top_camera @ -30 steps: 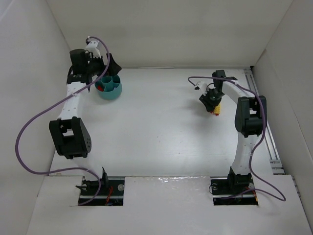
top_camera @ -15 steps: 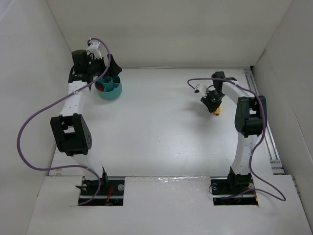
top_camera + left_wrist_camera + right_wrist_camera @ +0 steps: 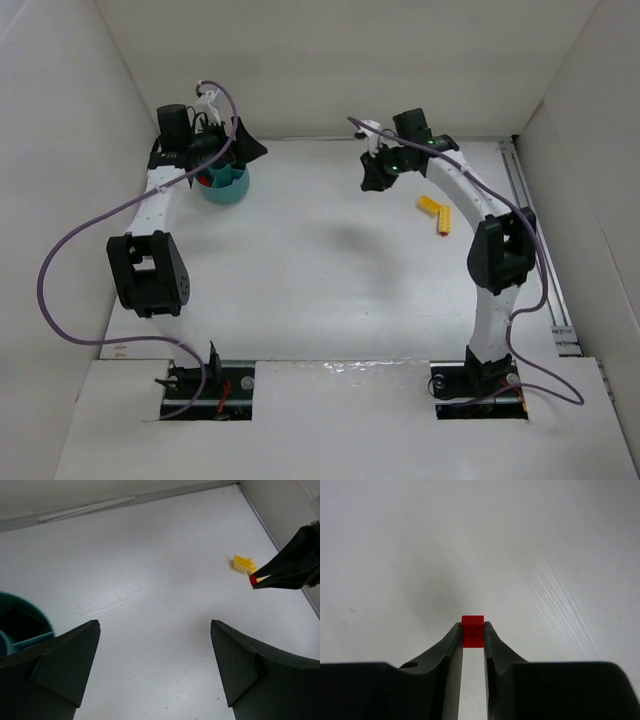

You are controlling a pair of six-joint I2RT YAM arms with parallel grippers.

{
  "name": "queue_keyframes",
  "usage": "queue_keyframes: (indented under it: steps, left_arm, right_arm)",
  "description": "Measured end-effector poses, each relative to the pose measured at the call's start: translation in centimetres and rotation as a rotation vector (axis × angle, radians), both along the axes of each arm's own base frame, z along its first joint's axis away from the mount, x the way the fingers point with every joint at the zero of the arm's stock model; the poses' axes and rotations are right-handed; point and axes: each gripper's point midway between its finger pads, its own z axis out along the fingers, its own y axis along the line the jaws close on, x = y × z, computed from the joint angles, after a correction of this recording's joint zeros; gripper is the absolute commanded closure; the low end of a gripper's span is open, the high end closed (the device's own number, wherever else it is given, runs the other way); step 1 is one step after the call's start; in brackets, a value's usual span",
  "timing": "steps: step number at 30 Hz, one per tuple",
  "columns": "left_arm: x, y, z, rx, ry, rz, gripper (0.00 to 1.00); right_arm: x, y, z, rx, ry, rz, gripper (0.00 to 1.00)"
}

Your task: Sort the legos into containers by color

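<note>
While left hand (image 3: 155,626) gapes, right hand (image 3: 473,636) pinches a red lego (image 3: 472,623).

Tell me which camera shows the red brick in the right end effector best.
Right wrist: the red brick sits centred and close, pinched at the tips of the right end effector. Left wrist shows only a tiny red speck at that tip, far right. Top external is too distant to make it out.

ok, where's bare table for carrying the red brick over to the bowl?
Bare: the wide middle of the table, from the yellow bricks across to the teal bowl. Crowded: the bowl's corner, left jaws open at its rim; right jaws grip the red brick.
</note>
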Motion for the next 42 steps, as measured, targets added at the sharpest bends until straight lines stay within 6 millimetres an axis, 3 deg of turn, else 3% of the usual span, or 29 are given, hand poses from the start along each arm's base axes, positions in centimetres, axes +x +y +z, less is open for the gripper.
queue_keyframes:
  steps: [1, 2, 4, 6, 8, 11, 15, 18, 21, 33, 42]
  left_arm:
    - [-0.3, -0.7, -0.2, -0.011, 0.012, -0.024, 0.14]
    - [-0.6, -1.6, -0.3, -0.020, 0.020, -0.051, 0.25]
    - [-1.1, -3.7, -0.8, -0.042, 0.060, -0.116, 0.29]
    - [-0.9, -5.4, -1.5, -0.059, 0.101, -0.176, 0.41]
    - [-0.6, -7.3, -2.6, -0.071, 0.145, -0.234, 0.45]
    - [-1.1, -8.9, -4.8, -0.084, 0.231, -0.286, 0.53]
    - [-1.7, -9.6, -6.0, -0.093, 0.298, -0.335, 0.54]
    - [-2.1, -9.7, -5.7, -0.095, 0.306, -0.358, 0.53]
    - [-2.4, -9.8, -5.3, -0.096, 0.292, -0.381, 0.45]
    - [-3.6, -10.0, -4.6, -0.098, 0.282, -0.449, 0.36]
    - [-3.9, -10.2, -3.9, -0.107, 0.263, -0.480, 0.35]
  right_arm:
    - [-0.2, 2.5, 1.6, 0.053, -0.031, 0.021, 0.90]
    - [-0.5, 5.0, 3.2, 0.106, -0.062, 0.044, 0.92]
    - [-1.2, 9.5, 5.9, 0.206, -0.112, 0.089, 0.92]
    - [-2.0, 13.2, 7.7, 0.283, -0.150, 0.125, 0.92]
    - [-2.5, 15.6, 8.8, 0.333, -0.177, 0.145, 0.92]
    - [-2.8, 17.4, 9.8, 0.373, -0.204, 0.149, 0.92]
    - [-2.4, 18.3, 10.5, 0.383, -0.238, 0.121, 0.93]
    - [-1.9, 18.6, 10.4, 0.372, -0.261, 0.094, 0.93]
    - [-1.7, 18.8, 9.8, 0.350, -0.270, 0.075, 0.93]
    - [-0.9, 18.6, 9.3, 0.295, -0.323, 0.056, 0.93]
    - [-1.2, 18.6, 8.2, 0.266, -0.327, 0.072, 0.93]
